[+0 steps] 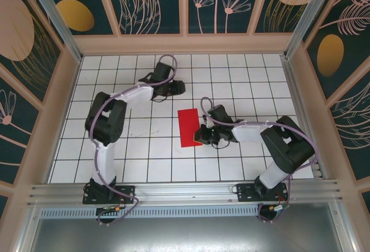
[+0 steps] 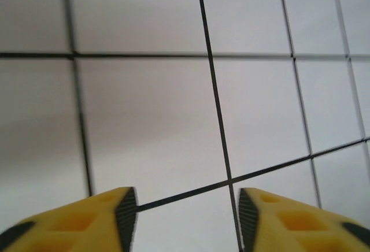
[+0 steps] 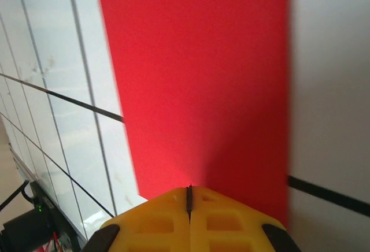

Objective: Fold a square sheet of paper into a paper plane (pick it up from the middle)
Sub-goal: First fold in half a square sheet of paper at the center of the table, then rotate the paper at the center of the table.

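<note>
Right hand (image 3: 189, 189) closed, tips at near edge of paper (image 3: 196, 78); pinching or merely pressing, cannot tell. Paper flat on surface (image 1: 144, 154), mid-grid, rectangular outline. Left hand (image 2: 188, 206) open, empty, well apart over bare tiles. Risk: sheet sliding or skewing under one-sided contact, crease drifting off-line.

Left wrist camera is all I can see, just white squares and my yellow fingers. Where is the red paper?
Observer: The red paper lies flat on the table, nearer the front edge than your left gripper.
Operator: Is it a plane yet?
Observer: No, it looks like a plain narrow rectangle.
Operator: What's the other arm doing?
Observer: The right gripper is shut, its tips at the paper's edge.
</note>
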### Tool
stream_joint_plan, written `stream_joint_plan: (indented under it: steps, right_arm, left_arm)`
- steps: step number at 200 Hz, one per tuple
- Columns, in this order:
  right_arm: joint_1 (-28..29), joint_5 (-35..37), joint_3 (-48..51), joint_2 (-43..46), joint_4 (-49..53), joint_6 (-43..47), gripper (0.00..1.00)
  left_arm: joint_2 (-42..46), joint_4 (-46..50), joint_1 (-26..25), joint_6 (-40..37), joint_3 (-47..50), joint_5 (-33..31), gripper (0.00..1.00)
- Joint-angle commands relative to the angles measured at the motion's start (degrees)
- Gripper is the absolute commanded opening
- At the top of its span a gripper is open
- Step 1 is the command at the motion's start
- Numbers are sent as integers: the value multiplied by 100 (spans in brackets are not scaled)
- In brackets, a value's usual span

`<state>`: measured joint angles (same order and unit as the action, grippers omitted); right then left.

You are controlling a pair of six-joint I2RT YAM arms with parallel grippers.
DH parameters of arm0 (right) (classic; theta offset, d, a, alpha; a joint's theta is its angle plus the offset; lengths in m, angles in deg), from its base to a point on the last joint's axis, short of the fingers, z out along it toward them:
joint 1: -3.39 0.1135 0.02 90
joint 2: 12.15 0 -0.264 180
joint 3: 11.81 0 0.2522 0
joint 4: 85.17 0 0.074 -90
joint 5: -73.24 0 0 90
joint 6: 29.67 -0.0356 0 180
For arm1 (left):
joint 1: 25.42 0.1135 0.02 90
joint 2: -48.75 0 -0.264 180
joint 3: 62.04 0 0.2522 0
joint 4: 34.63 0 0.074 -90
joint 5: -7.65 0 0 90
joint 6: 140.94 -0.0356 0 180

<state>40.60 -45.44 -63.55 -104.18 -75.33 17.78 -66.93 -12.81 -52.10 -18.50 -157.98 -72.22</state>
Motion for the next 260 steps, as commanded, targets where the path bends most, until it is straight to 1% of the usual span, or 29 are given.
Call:
stream_joint_plan:
  steps: [1, 6, 17, 38, 44, 55, 72, 84, 106, 128, 162, 188, 198, 211, 229, 247, 260]
  right_arm:
    - [35, 771, -682, -34, 382, 45, 0]
    - [61, 972, -814, -34, 569, 191, 1]
    - [150, 1420, -1061, -58, 1012, 506, 9]
    - [424, 2137, -1372, -171, 1587, 1027, 30]
    - [499, 2292, -1449, -220, 1709, 1133, 35]
    - [571, 2484, -1603, -325, 1892, 1219, 40]
    - [585, 2479, -1724, -428, 1877, 1236, 43]
    - [585, 2360, -1774, -549, 1789, 1194, 46]
    - [602, 2118, -1782, -788, 1774, 888, 46]
    - [694, 1985, -1629, -823, 1725, 621, 47]
    - [802, 1750, -1522, -974, 1562, 231, 46]
    - [851, 1402, -1521, -1163, 1069, -63, 46]
    - [855, 1547, -1674, -1229, 1133, -31, 45]
    - [882, 2063, -1936, -1190, 1514, 171, 45]
    - [1021, 2728, -2265, -977, 2051, 676, 46]
    - [1220, 3107, -2409, -809, 2408, 1036, 52]
    - [1325, 3097, -2414, -780, 2460, 1241, 57]
  left_arm:
    - [706, -164, 39, 525, 530, -821, 62]
    - [870, -159, 38, 585, 692, -949, 65]
    - [1187, -146, 40, 747, 1035, -1191, 70]
    - [1713, -176, 40, 1097, 1736, -1558, 83]
    - [1989, -193, 40, 1216, 1945, -1637, 87]
    - [2248, -256, 49, 1427, 2309, -1725, 92]
    - [2601, -469, 48, 1685, 2910, -1684, 99]
    - [2796, -575, 53, 1819, 3234, -1585, 98]
    - [3085, -749, 48, 2077, 3732, -1432, 99]
    - [3319, -915, 49, 2260, 4142, -1310, 98]
    - [3489, -1111, 55, 2358, 4441, -1112, 98]
    - [3546, -1159, 45, 2358, 4524, -1006, 99]
    - [3573, -1159, 38, 2380, 4552, -974, 98]
    - [3638, -1140, 37, 2419, 4601, -969, 99]
    - [3767, -1131, 49, 2489, 4711, -1001, 98]
    - [3889, -1098, 44, 2530, 4795, -1042, 99]
    - [3976, -1087, 49, 2577, 4854, -1065, 98]
